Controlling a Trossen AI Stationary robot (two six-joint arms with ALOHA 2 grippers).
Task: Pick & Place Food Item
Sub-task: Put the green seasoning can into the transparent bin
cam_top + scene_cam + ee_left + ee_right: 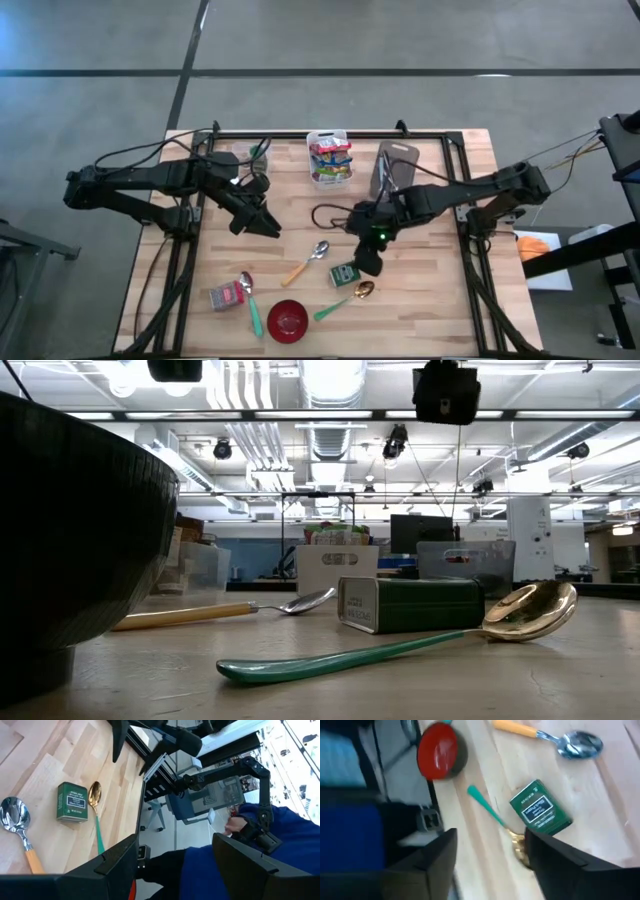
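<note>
With its fingers spread, the right gripper hangs well above the table near the green tin, at the tin's two o'clock, too high to knock it into the gold spoon at its four o'clock.

Three spoons: green-handled, orange-handled, teal-handled. Two tins: green, red. One red bowl. One snack bin.
</note>
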